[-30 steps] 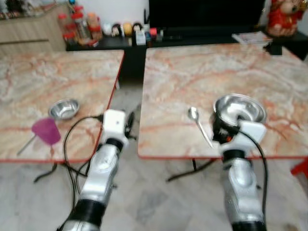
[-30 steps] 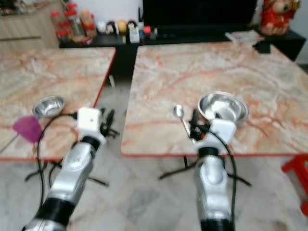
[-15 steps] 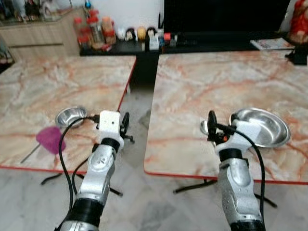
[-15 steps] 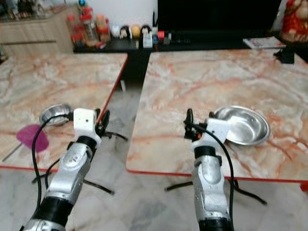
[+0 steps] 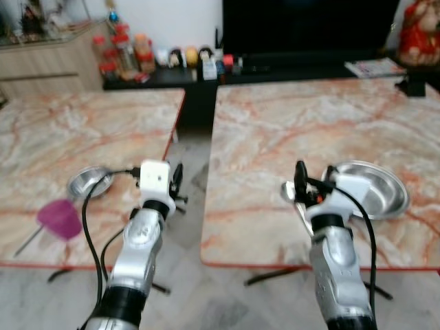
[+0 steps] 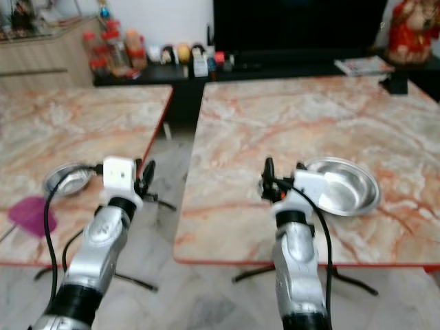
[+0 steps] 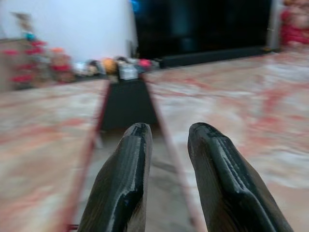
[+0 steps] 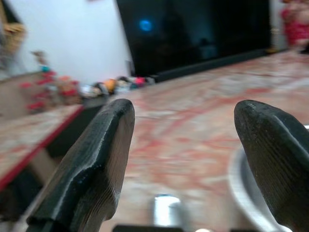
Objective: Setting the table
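A steel dish (image 5: 371, 191) lies near the front edge of the right marble table (image 5: 302, 124). A steel spoon (image 5: 288, 192) lies just left of it, partly hidden by my right gripper (image 5: 309, 184). That gripper hovers low over the spoon, open and empty; in the right wrist view the spoon's bowl (image 8: 166, 210) shows below the wide-apart fingers (image 8: 96, 159). My left gripper (image 5: 177, 180) hangs over the gap between the tables, its fingers (image 7: 125, 179) close together with nothing held. On the left table (image 5: 82, 130) sit a small steel bowl (image 5: 87, 183) and a purple cup (image 5: 58, 218).
A dark TV stand (image 5: 275, 65) with small jars and bottles (image 5: 127, 51) runs along the back wall. A red figurine (image 5: 418, 31) stands at the back right. Tiled floor (image 5: 189, 151) shows in the narrow gap between the tables.
The whole picture has shifted, so the camera has moved. My right gripper, over the dish a second ago, now stands over the spoon. The left arm has moved too.
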Robot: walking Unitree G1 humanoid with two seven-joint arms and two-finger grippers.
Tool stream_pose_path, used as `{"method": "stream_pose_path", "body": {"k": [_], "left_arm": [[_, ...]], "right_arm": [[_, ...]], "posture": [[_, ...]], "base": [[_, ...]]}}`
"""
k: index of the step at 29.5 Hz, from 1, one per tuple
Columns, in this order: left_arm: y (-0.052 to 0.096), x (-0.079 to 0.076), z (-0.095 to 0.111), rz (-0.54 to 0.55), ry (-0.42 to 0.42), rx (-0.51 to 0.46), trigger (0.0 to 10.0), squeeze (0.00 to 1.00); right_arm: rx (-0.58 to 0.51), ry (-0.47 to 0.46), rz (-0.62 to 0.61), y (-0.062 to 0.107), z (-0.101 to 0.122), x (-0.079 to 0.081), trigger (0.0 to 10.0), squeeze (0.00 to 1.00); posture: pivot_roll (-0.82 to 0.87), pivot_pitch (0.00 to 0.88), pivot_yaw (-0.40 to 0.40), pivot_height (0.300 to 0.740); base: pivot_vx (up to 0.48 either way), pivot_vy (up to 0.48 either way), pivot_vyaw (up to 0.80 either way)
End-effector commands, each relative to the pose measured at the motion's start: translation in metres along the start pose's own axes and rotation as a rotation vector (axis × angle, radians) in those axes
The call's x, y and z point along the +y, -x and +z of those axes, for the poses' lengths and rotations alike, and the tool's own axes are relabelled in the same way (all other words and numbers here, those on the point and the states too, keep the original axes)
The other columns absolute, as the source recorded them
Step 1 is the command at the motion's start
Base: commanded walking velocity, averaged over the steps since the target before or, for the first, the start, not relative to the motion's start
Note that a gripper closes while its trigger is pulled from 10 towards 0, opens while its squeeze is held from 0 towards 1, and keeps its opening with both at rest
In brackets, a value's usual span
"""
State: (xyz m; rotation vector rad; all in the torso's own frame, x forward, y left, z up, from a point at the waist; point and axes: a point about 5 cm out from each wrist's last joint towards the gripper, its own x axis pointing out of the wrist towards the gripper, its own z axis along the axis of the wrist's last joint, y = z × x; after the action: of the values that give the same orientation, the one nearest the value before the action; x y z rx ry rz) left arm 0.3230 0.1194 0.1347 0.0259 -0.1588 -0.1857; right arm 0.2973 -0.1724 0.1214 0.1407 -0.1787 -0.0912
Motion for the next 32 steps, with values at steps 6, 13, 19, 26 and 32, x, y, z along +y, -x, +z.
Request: {"method": "stream_pose_path", "body": {"k": [6,13,19,26,32], "left_arm": [[0.0001,0.0029,0.0006,0.001,-0.011,0.0,10.0,0.0],[0.0006,0.0028,-0.0003,0.002,-0.008,0.003,10.0,0.0],[0.0005,0.0017,-0.0002,-0.005,-0.004,0.003,10.0,0.0],[0.0011,0.003,-0.0002,-0.008,-0.007,0.006,10.0,0.0],[0.001,0.0002,0.0005,-0.02,-0.002,0.008,10.0,0.0]], "right_arm": [[-0.005,-0.015,0.003,-0.0018,0.0013,0.0033,10.0,0.0],[-0.002,-0.016,0.007,-0.0011,0.0006,0.0035,10.0,0.0],[0.012,-0.006,0.001,0.0005,-0.0023,0.0025,10.0,0.0],[0.034,0.016,-0.018,-0.0003,-0.0039,0.0003,10.0,0.0],[0.1,0.076,-0.043,-0.004,-0.0057,-0.0045,10.0,0.0]], "posture": [[-0.06,0.0,0.048,0.74],[-0.06,0.0,0.049,0.74],[-0.06,0.0,0.051,0.74],[-0.07,0.0,0.05,0.74],[-0.07,0.0,0.048,0.74]], "base": [[0.0,0.0,0.0],[0.0,0.0,0.0],[0.0,0.0,0.0],[0.0,0.0,0.0],[0.0,0.0,0.0]]}}
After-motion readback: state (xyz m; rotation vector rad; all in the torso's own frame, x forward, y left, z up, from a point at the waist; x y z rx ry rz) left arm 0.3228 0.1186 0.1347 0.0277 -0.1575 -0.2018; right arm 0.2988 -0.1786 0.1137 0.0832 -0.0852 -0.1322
